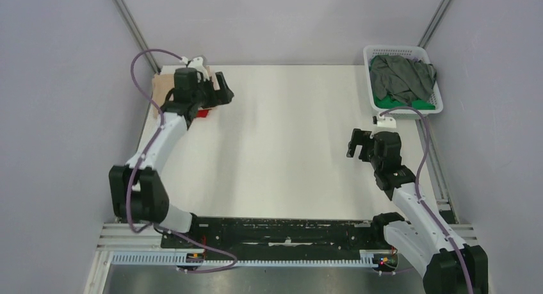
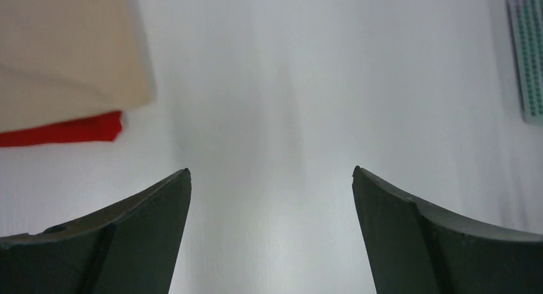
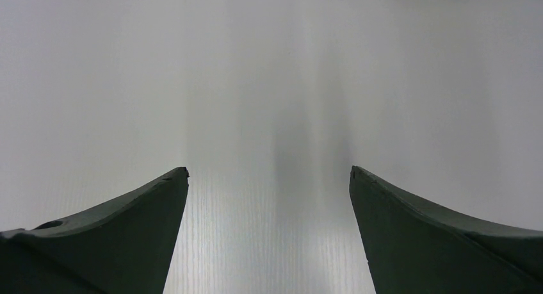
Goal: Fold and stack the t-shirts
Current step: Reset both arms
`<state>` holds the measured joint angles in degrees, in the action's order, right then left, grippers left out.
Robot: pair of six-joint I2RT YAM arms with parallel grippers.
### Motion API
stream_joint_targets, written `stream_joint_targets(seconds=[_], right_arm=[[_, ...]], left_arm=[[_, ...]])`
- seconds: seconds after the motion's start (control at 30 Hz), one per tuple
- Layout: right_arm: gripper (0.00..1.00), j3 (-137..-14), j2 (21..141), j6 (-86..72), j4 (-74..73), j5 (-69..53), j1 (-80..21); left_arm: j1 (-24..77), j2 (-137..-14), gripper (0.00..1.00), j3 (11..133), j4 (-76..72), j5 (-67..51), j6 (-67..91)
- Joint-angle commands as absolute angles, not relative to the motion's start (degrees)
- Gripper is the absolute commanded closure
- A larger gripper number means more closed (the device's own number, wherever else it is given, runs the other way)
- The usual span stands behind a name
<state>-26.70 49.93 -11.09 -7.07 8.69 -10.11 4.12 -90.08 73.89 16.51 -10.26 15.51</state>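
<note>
Left arm (image 1: pixel 168 130) hides most of the beige shirt (image 1: pixel 161 88) and red shirt (image 1: pixel 203 113) (top view). Green shirt (image 1: pixel 395 102) mostly buried under grey shirt (image 1: pixel 400 76).

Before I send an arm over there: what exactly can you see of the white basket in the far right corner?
The basket is a white rectangular tub that looks like plastic, with perforated lattice walls and a rolled rim. It stands upright on the far right corner of the table, close to the side wall. It holds a crumpled dark grey t-shirt piled up to the rim, with a green one showing beneath it at the near end. The left wrist view catches only a blurred strip of its wall.
</note>
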Motion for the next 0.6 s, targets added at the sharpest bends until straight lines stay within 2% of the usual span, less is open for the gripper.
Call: stream_joint_targets(seconds=[0.0,0.13,0.23,0.43,0.57], right_arm=[[0.02,-23.76,46.32,-13.72,-3.78,13.12,-9.94],[0.02,-19.16,43.23,-15.83,-0.86,13.88,-9.93],[0.02,-15.96,41.36,-16.67,1.75,14.72,-9.93],[0.02,-13.42,40.71,-18.03,2.77,18.15,-9.93],[0.02,-13.56,41.23,-17.84,2.97,18.71,-9.89]], left_arm=[[12.94,-74.57,0.0,56.74,9.16,1.95,23.08],[18.83,-63.22,0.0,40.43,2.39,7.85,28.28],[20.34,-57.2,0.0,32.84,0.27,10.1,30.14],[20.4,-46.83,0.0,27.25,0.29,11.03,28.55],[20.41,-44.05,0.0,26.42,0.26,11.77,27.57]])
